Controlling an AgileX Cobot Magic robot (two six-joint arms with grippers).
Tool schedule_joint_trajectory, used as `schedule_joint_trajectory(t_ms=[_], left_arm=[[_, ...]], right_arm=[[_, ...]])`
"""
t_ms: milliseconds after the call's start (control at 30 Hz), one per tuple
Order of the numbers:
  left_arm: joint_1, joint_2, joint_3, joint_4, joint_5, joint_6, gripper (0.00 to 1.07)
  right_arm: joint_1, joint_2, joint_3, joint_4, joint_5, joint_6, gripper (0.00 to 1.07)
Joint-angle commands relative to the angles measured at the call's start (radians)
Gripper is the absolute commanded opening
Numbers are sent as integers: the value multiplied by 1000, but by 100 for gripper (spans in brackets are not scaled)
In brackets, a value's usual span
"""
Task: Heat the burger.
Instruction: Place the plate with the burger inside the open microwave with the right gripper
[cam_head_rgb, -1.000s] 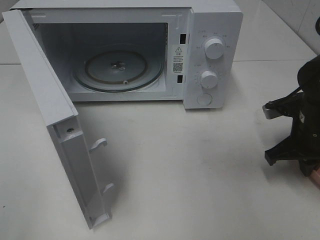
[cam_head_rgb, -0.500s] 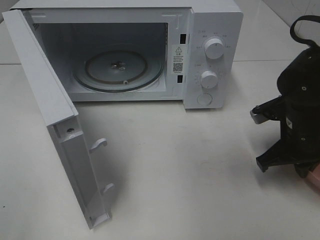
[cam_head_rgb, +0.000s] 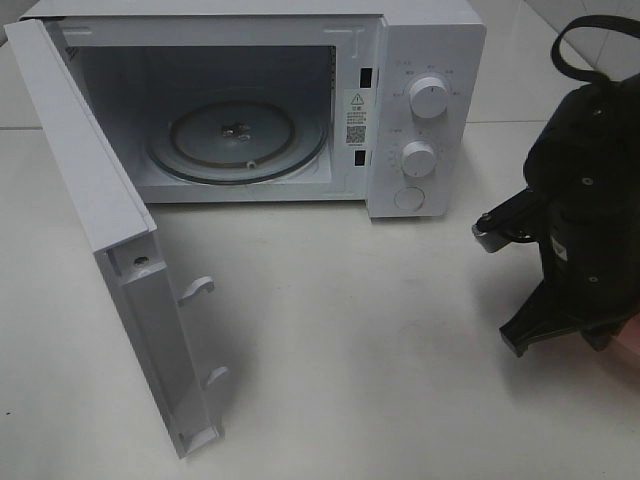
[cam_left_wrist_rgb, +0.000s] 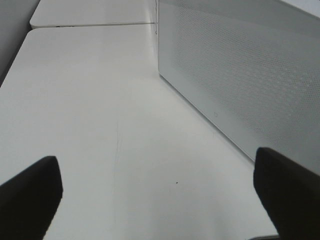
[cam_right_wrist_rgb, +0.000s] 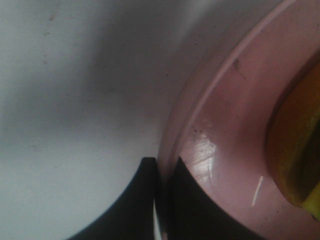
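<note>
In the right wrist view, my right gripper (cam_right_wrist_rgb: 162, 167) is shut on the rim of a round pink plate (cam_right_wrist_rgb: 220, 125), one finger on each side of the edge. On the plate, a slice of the burger (cam_right_wrist_rgb: 295, 150) shows at the frame's edge, golden-brown with a bit of yellow-green. In the exterior view the black right arm (cam_head_rgb: 585, 220) hangs over the table right of the microwave and hides most of the plate (cam_head_rgb: 632, 352). My left gripper (cam_left_wrist_rgb: 157, 200) is open over bare table beside the microwave's perforated open door (cam_left_wrist_rgb: 250, 85).
The white microwave (cam_head_rgb: 430, 60) stands at the back with its door (cam_head_rgb: 100, 230) swung wide open to the left. Its glass turntable (cam_head_rgb: 238, 140) is bare. Two knobs (cam_head_rgb: 428, 97) and a button sit on its right panel.
The right arm has moved left and further into view, toward the microwave, with the pink plate in its grip. The microwave, its door and the left gripper have not moved.
</note>
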Motion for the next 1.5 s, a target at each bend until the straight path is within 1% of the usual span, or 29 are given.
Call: schedule_joint_trajectory(t_ms=[33,100,167,200,333,600,733,867,900,1033,1067,1200,1233,1267,1300,1433,1500], left_arm=[[2,-26,3,0,-3,-7,98],[2,-26,3,0,-3,-7,98],[2,-26,3,0,-3,-7,98],[2,-26,3,0,-3,-7,98],[2,-26,3,0,-3,-7,98],[2,-26,3,0,-3,-7,98],[2,-26,3,0,-3,-7,98],[2,-26,3,0,-3,-7,98],[2,-26,3,0,-3,-7,98],[2,-26,3,0,-3,-7,98],[2,-26,3,0,-3,-7,98],[2,-26,3,0,-3,-7,98],[2,-26,3,0,-3,-7,98],[2,-26,3,0,-3,-7,98],[2,-26,3,0,-3,-7,98],[2,-26,3,0,-3,-7,98],[2,-26,3,0,-3,-7,98]], right_arm=[[26,-15,4,-46,67,7,0],[38,-22,4,-46,69,7,0],[86,-76,4,-46,76,7,0],[86,-76,4,-46,76,7,0],[144,-135,4,-48,130,4,0],[216,-178,4,-49,163,1,0],[276,-207,4,-49,178,0,0],[308,-215,4,-47,197,-3,0],[333,-219,4,-45,207,-8,0],[367,-219,4,-36,218,-25,0],[394,-219,4,-35,218,-26,0],[425,-219,4,-35,218,-30,0],[451,-219,4,-35,218,-38,0],[451,-219,4,-35,218,-38,0],[476,-219,4,-35,218,-47,0],[508,-219,4,-35,218,-58,0],[547,-219,4,-35,218,-80,0]])
